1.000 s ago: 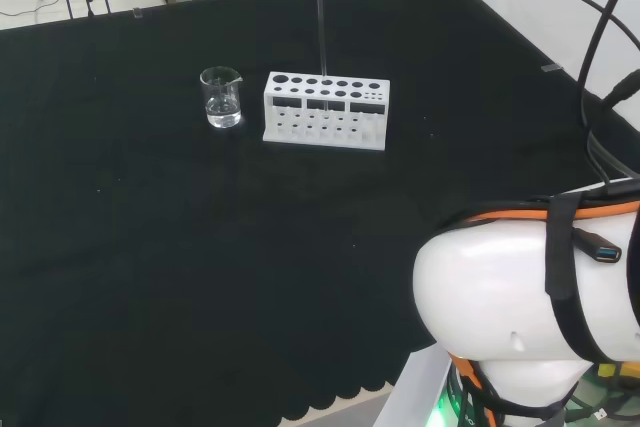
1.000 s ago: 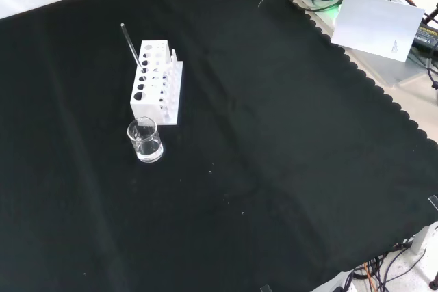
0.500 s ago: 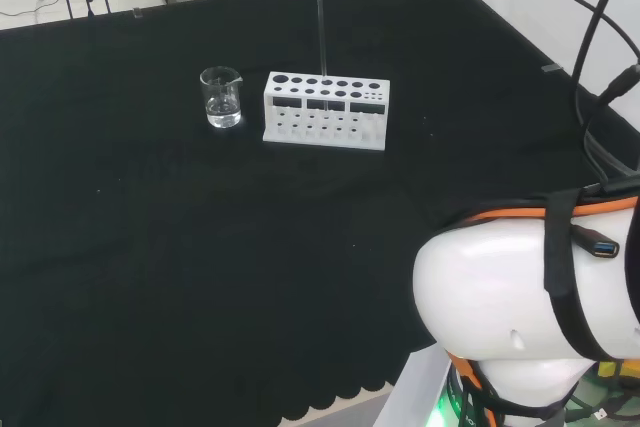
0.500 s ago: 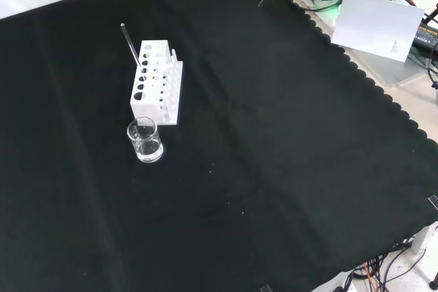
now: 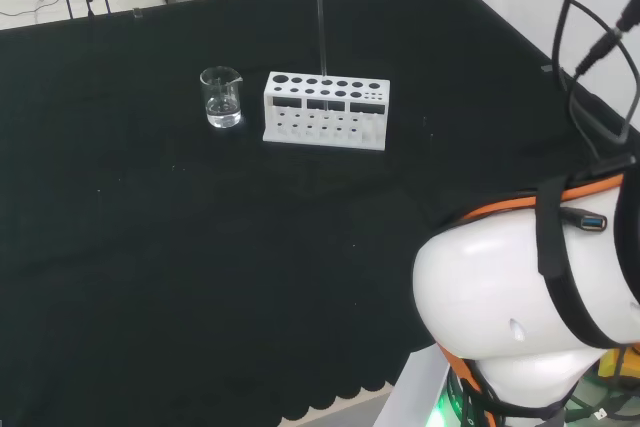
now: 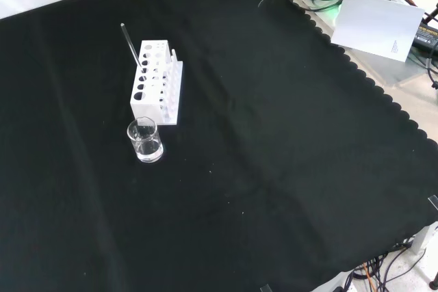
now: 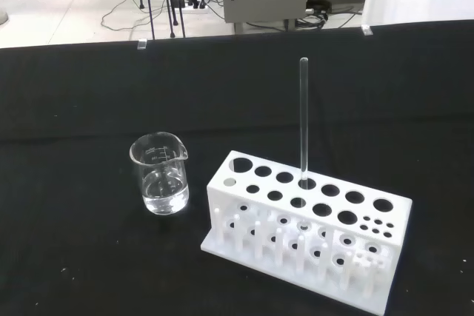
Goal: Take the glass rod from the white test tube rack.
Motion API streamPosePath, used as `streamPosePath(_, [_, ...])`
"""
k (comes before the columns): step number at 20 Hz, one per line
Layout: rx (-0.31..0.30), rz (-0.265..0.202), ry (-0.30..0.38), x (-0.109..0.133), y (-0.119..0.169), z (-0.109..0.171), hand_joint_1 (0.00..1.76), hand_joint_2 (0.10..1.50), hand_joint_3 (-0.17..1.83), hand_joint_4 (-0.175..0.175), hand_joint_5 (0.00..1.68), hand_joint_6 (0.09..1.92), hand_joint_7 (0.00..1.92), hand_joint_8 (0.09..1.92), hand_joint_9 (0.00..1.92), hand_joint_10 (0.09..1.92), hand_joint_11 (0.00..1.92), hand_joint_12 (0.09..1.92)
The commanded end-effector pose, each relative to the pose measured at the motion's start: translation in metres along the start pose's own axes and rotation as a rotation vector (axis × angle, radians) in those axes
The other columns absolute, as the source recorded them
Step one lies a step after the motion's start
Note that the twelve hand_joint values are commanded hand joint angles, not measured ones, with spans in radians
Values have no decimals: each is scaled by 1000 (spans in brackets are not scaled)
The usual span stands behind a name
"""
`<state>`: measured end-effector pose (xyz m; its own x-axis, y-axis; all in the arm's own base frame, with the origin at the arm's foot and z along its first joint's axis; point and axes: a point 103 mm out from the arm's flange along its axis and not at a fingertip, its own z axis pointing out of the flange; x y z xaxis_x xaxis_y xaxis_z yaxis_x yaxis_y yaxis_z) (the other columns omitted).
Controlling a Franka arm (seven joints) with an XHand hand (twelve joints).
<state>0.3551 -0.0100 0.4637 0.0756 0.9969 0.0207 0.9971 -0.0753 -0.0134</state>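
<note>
One rod: glass rod (image 7: pixel 303 120) stands upright in a hole of the white rack (image 7: pixel 307 234), back row, near the middle of the rack's length; nothing touches it.
Rod, head view: rod (image 5: pixel 321 35) rises well above the rack top (image 5: pixel 326 110), from the row farther from the camera.
Rod, front view: rod (image 6: pixel 130 46) leans up and to the left from the rack (image 6: pixel 157 91), in the rack's left-hand row.
Rack: long white block with rows of round holes, big holes along most of it, a cluster of small holes at one end; sits flat on the black cloth (image 6: pixel 274 155).
Beaker: small clear beaker (image 7: pixel 159 183) with a little clear liquid at the bottom, just beside one short end of the rack, not touching it; left of the rack in the head view (image 5: pixel 221 97), nearer the camera in the front view (image 6: pixel 145 140).
Fingers: cannot tell whether released or clenched.
Arm: big white link (image 5: pixel 520 317) with orange and black straps at the head view's lower right, well apart from the rack.
</note>
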Motion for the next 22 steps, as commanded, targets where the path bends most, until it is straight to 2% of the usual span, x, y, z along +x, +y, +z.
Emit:
streamPosePath(1, [-10,0,15,-17,47,13,469,997,403,-167,240,87,377,989,561,934,265,1431])
streamPosePath(9, [11,9,13,-34,98,39,476,1002,395,-175,353,90,473,1006,658,937,349,1412])
streamPosePath(16, [42,-7,15,-46,150,62,483,1006,390,-175,398,112,516,1015,700,942,399,1403])
streamPosePath(22, [39,-30,36,-50,189,76,491,1010,388,-175,410,125,530,1020,756,960,440,1398])
